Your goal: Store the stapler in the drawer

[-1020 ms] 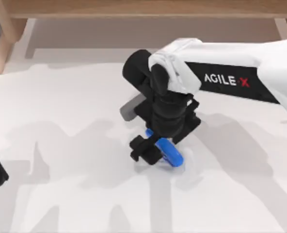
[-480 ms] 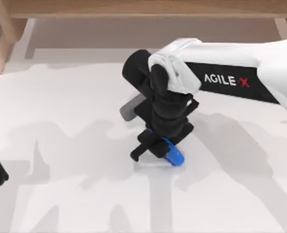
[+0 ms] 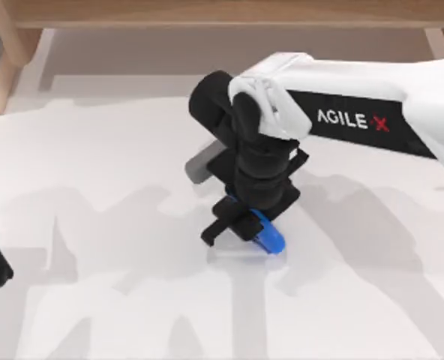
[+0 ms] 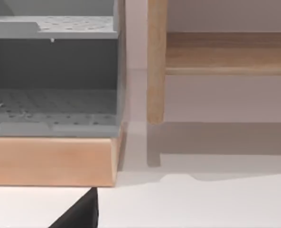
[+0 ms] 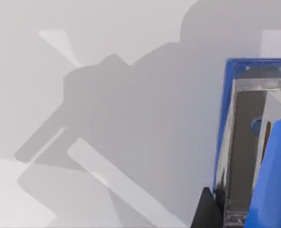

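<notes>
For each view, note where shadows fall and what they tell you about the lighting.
Top view: the right arm throws several overlapping grey shadows across the white table, fanning out around the right hand and the stapler, suggesting more than one light. Right wrist view: the same shadows cross beside the stapler. Left wrist view: the wooden post casts a soft shadow.

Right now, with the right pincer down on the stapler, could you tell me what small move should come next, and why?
Probably a short straight lift. The right pincer looks closed around the blue stapler near the middle of the table, and the drawer unit sits apart, so the stapler should clear the surface first. The left arm is parked at the table's left edge.
</notes>
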Available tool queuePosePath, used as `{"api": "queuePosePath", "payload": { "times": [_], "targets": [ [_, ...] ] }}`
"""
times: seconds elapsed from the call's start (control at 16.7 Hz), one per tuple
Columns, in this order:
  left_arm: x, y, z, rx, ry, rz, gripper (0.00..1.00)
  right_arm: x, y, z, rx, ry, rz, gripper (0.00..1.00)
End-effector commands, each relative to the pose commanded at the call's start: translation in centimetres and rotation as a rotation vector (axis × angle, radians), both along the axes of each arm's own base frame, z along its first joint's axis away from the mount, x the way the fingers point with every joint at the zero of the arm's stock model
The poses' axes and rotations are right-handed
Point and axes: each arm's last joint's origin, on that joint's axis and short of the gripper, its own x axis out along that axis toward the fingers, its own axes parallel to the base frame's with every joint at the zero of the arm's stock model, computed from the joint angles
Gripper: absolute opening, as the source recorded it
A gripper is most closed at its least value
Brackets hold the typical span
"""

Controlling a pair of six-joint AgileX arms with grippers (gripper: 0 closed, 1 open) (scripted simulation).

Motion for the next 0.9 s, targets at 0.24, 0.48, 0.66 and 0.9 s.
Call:
{"api": "queuePosePath", "payload": {
  "times": [0.24,0.48,0.66,0.9],
  "targets": [
    [0.0,0.0,0.0,0.0,0.0,0.0,1.0,0.0,0.0,2.0,0.0,0.001,0.0,0.0],
    [0.0,0.0,0.0,0.0,0.0,0.0,1.0,0.0,0.0,1.8,-0.003,0.004,-0.001,0.0],
    [0.0,0.0,0.0,0.0,0.0,0.0,1.0,1.4,-1.7,3.4,0.0,-0.028,-0.028,0.0],
    [0.0,0.0,0.0,0.0,0.0,0.0,1.0,5.2,-8.2,7.7,-0.016,-0.106,-0.134,0.0]
  ]
}}
